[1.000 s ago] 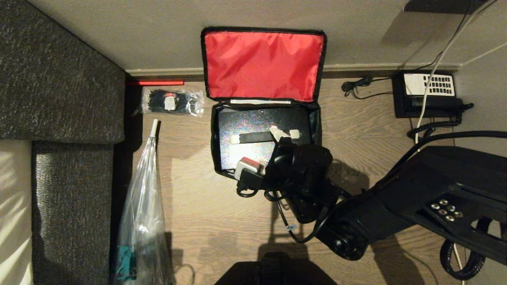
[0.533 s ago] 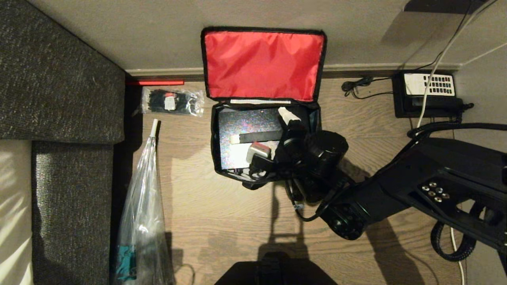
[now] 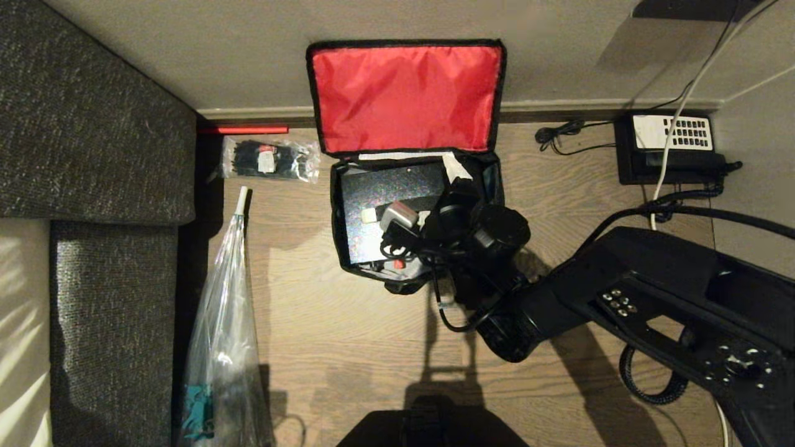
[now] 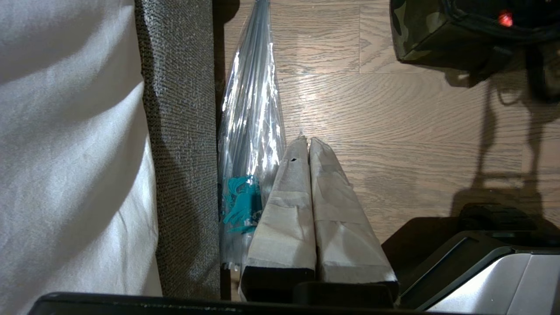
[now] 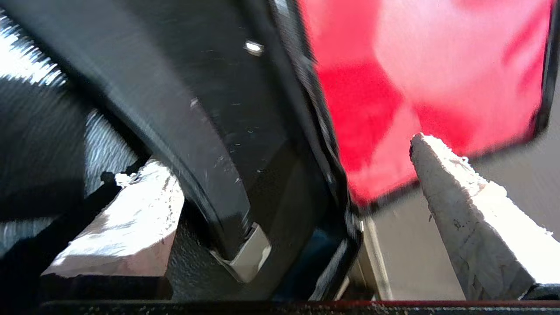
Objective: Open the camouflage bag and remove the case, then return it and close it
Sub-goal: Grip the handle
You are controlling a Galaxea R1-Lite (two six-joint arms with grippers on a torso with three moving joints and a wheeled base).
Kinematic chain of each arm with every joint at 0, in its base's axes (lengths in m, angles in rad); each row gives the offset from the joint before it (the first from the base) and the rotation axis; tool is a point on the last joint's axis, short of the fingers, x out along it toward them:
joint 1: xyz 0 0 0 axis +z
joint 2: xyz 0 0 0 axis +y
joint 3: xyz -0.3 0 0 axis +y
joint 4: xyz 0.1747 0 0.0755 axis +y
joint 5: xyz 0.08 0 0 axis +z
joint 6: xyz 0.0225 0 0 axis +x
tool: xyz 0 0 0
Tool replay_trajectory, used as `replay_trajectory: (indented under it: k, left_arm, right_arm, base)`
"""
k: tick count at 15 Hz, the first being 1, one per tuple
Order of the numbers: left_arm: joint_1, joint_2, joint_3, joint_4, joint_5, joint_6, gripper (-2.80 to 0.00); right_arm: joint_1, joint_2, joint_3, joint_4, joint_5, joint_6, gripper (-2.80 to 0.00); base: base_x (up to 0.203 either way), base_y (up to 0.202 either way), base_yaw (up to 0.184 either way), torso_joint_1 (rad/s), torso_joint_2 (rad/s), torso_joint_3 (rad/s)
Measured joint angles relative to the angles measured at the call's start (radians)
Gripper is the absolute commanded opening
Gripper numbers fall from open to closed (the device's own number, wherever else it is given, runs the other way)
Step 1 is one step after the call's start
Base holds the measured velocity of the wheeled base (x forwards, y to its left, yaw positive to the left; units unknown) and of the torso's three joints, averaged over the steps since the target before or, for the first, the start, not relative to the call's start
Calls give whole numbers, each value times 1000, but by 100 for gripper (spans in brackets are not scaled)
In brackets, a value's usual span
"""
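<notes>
Phone (image 3: 672, 149), tie packet (image 3: 271, 158), plastic sleeve (image 3: 220, 347) around the open camouflage bag (image 3: 407, 99)

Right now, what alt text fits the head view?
The right claw, open, reaches into the open camouflage bag over the black case; the red-lined lid leans against the wall.

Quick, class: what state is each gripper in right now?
Left gripper: shut, empty, parked beside the plastic bag.
Right gripper: open, holding nothing, fingers straddling the camouflage bag's far rim over the case.
</notes>
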Motion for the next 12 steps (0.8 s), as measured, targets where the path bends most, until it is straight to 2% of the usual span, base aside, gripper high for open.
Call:
replay_trajectory:
  k: [4, 8, 12]
  left_arm:
    - [0, 0, 0, 0, 0, 0, -280]
    - [0, 0, 0, 0, 0, 1, -280]
    - [0, 0, 0, 0, 0, 0, -280]
  right_arm:
    - [1, 85, -67, -42, -42, 13, 0]
    - [-1, 142, -113, -41, -201, 46, 0]
    - [-9, 196, -169, -42, -199, 60, 0]
  base:
    - [0, 0, 0, 0, 0, 0]
    - [0, 0, 0, 0, 0, 0]
    - [0, 0, 0, 0, 0, 0]
